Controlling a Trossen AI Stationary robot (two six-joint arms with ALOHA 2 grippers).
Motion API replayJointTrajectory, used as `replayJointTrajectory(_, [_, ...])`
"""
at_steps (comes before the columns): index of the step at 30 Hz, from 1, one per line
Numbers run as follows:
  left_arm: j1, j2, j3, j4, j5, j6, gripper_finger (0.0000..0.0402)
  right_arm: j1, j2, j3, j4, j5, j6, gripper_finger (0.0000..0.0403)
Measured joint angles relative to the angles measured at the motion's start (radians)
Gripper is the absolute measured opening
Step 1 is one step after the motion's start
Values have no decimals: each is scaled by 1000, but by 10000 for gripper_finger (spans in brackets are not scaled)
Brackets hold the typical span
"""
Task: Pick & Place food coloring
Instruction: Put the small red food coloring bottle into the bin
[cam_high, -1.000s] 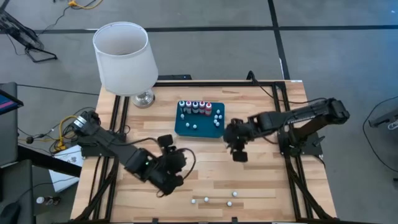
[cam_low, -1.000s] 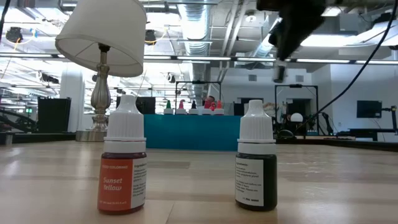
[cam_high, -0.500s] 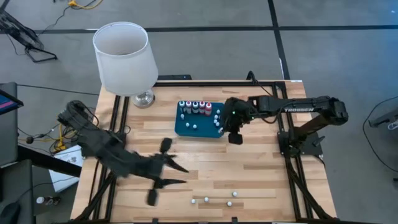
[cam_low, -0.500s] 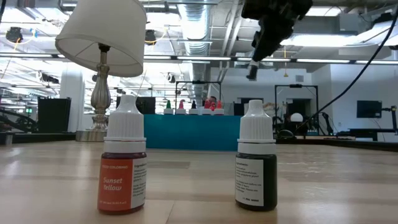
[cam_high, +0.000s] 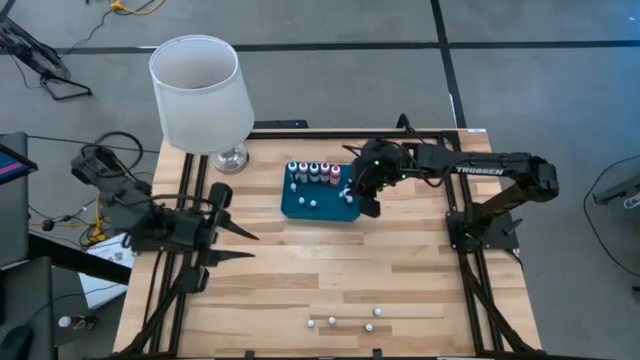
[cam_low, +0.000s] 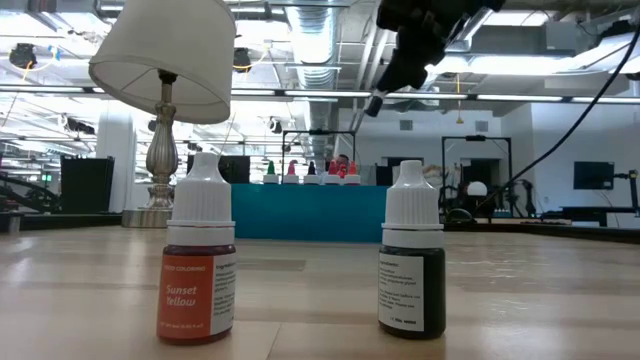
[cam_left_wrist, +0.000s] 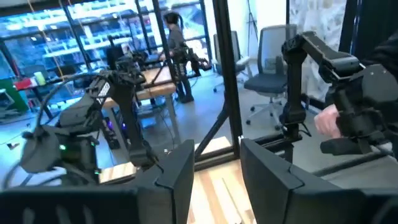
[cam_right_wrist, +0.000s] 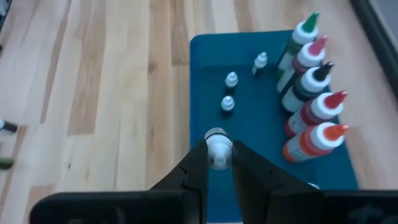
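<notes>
Since a second ago the right gripper (cam_high: 366, 205) has travelled from mid-table to above the teal tray's (cam_high: 300, 208) right edge, pinching a small white-capped food coloring bottle (cam_right_wrist: 218, 149) (cap up). The left gripper (cam_high: 232, 245), fingers parted and empty, has swung back toward the table's left edge. Five taller bottles (cam_right_wrist: 314, 102) line the tray.

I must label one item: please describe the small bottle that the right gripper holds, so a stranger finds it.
Find the teal tray beside the lamp. The right gripper hangs above its right end, shut on a tiny white-capped bottle. It alone is lifted; the other small bottles stand on the tray.
</notes>
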Motion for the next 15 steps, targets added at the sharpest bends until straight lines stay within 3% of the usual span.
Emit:
replayJointTrajectory(6, [41, -204, -450, 414, -11, -30, 124, -23, 25, -1, 31, 0, 12, 47])
replayJointTrajectory(10, [45, -348, -725, 681, -91, -73, 124, -26, 91, -2, 23, 1, 15, 47])
replayJointTrajectory(15, [45, -477, -942, 826, -174, -182, 124, -28, 177, 17, 28, 26, 50, 47])
